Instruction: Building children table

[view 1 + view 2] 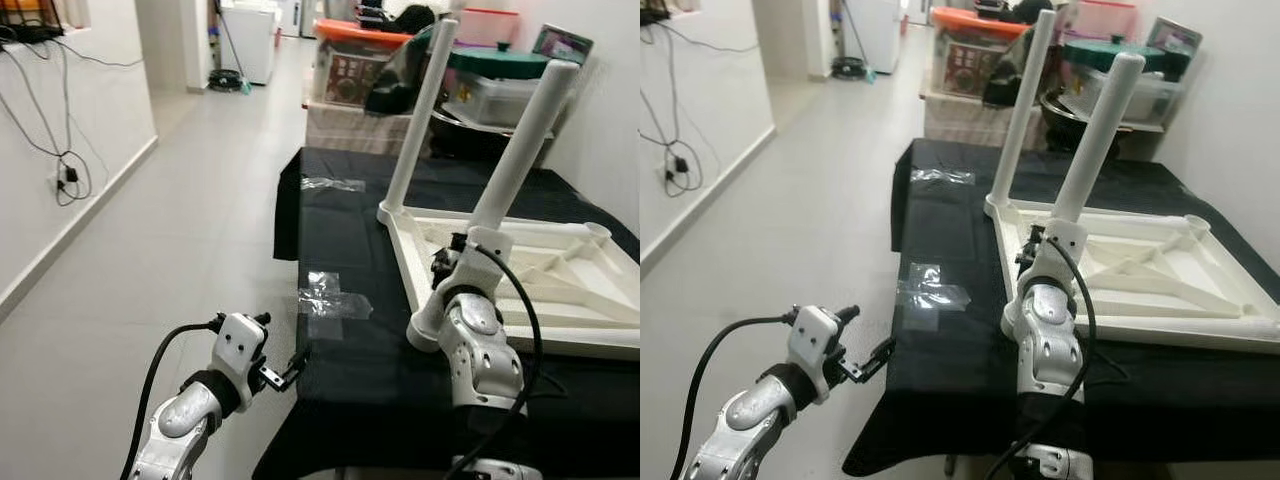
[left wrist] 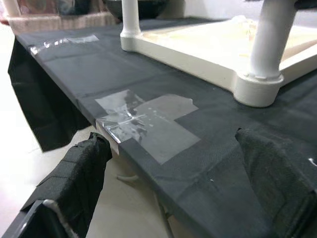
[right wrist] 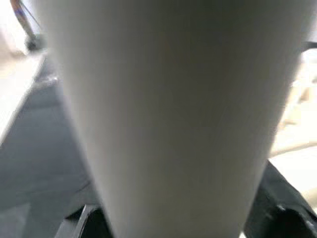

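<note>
Black cloth [image 1: 350, 380] covered the work surface, which stood beside a pale tiled floor [image 1: 150, 260] running back along a white wall with cables [image 1: 60, 160] hanging at an outlet. Clear tape patches [image 1: 330, 300] were stuck on the cloth near its left edge. Storage boxes [image 1: 350, 70] and other clutter stood behind the far end of the surface.

The white children's table [image 1: 530, 270] lay upside down on the cloth, toward the right side. Two white legs were fitted and pointed upward, both tilted: the far leg [image 1: 425, 100] at the far-left corner and the near leg [image 1: 520, 150] at the near-left corner. A corner socket [image 1: 598, 230] at the far right stood without a leg.

The right gripper [image 1: 447, 270] was at the lower part of the near leg, the silver right arm [image 1: 480, 350] reaching up to it from below. In the right wrist view the leg [image 3: 168, 119] sat close between the black fingers [image 3: 282, 213], which appeared pinched against it on both sides.

The left gripper [image 1: 290, 372] hovered just off the left edge of the cloth, near the tape, holding nothing. In the left wrist view its fingers [image 2: 74, 178] were spread wide, one over the floor and one over the cloth.
</note>
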Controlling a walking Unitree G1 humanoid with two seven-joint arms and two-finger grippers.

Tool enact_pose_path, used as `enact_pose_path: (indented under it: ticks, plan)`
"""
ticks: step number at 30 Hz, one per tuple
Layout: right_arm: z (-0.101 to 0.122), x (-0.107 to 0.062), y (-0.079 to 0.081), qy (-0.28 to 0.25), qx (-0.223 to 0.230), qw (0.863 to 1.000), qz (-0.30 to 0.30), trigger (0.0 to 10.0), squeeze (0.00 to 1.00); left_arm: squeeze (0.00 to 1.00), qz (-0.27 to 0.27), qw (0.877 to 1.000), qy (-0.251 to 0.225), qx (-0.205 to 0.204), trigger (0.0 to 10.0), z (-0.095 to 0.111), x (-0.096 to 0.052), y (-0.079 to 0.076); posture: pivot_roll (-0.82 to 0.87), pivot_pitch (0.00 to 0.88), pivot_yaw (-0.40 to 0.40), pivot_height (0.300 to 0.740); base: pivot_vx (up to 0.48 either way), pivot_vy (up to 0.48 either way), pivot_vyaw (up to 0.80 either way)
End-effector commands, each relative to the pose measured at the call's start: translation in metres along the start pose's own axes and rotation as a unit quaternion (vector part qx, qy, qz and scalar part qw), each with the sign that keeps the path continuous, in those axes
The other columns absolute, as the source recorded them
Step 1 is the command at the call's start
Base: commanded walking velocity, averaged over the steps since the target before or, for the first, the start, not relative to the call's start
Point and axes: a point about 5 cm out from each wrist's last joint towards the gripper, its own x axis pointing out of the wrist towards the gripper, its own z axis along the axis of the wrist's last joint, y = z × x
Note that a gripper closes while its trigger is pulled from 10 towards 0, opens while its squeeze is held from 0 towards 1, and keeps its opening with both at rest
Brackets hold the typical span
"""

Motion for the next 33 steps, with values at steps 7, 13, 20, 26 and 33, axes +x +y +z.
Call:
enact_pose_path:
  ticks: [7,13,20,26,33]
  plan:
    - [0.079,0.033,0.015,-0.091,0.034,0.968,0.229,10.0,0.0,0.0,-0.003,1.0,-0.002,-0.006,10.0,-0.001,-0.001,-0.001,0.06,0.0,-0.109,0.74,0.0,0.0,0.0]
    - [0.083,0.023,0.017,-0.086,-0.037,0.922,0.376,10.0,0.0,0.0,-0.005,1.0,-0.003,-0.005,10.0,0.0,0.0,-0.002,0.06,0.0,-0.108,0.74,0.0,0.0,0.0]
    - [0.055,0.012,0.032,-0.041,-0.1,0.869,0.483,2.7,0.0,0.0,-0.008,1.0,-0.002,-0.005,10.0,0.0,0.002,-0.002,0.07,0.0,-0.109,0.74,0.0,0.0,0.0]
    - [0.031,-0.004,0.043,0.0,-0.122,0.802,0.585,0.0,0.0,0.0,-0.008,1.0,0.0,-0.004,10.0,-0.001,0.0,-0.002,0.08,0.0,-0.11,0.74,0.0,0.0,0.0]
    - [0.015,0.025,0.034,0.049,-0.121,0.91,0.393,0.0,0.0,0.0,-0.008,1.0,0.002,-0.003,10.0,0.0,-0.003,-0.001,0.07,0.0,-0.104,0.74,0.0,0.0,0.0]
